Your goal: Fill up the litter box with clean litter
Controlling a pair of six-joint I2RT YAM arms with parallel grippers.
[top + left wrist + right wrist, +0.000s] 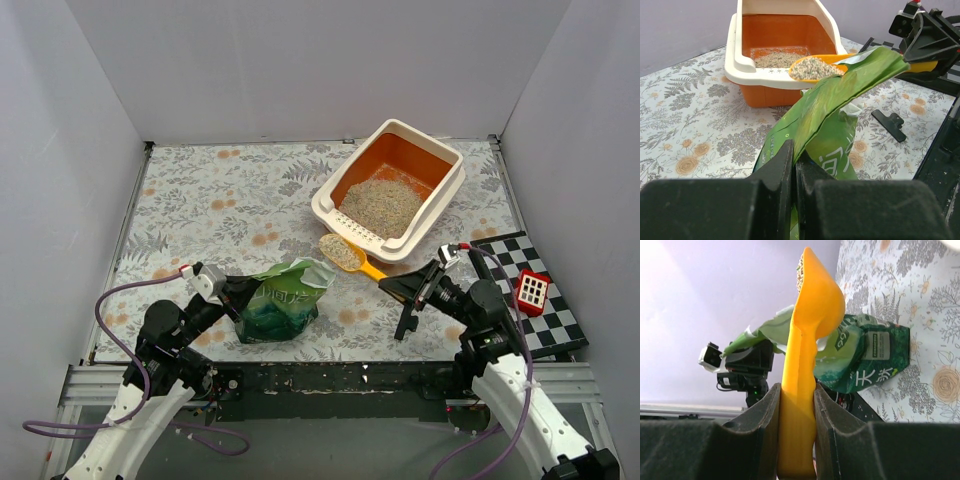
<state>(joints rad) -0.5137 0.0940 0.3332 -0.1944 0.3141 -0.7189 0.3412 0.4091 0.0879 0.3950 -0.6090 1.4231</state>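
Orange scoop (pixel 343 252) handle partly hidden inside right gripper (pixel 398 288).

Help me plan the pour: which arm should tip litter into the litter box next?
Right. The right gripper holds the loaded scoop beside the litter box; the left gripper pinches the bag.

Bare bench (pixel 210 190) lies left of the litter box (pixel 400 158). The green bag (pixel 285 300) and loaded scoop (pixel 343 252) crowd the near approach; a checkered board (pixel 565 325) fills the right edge.

The cream litter box (pixel 440 200) is orange inside; scoop (pixel 347 255) orange, bag (pixel 280 302) green, tablecloth (pixel 220 200) floral.
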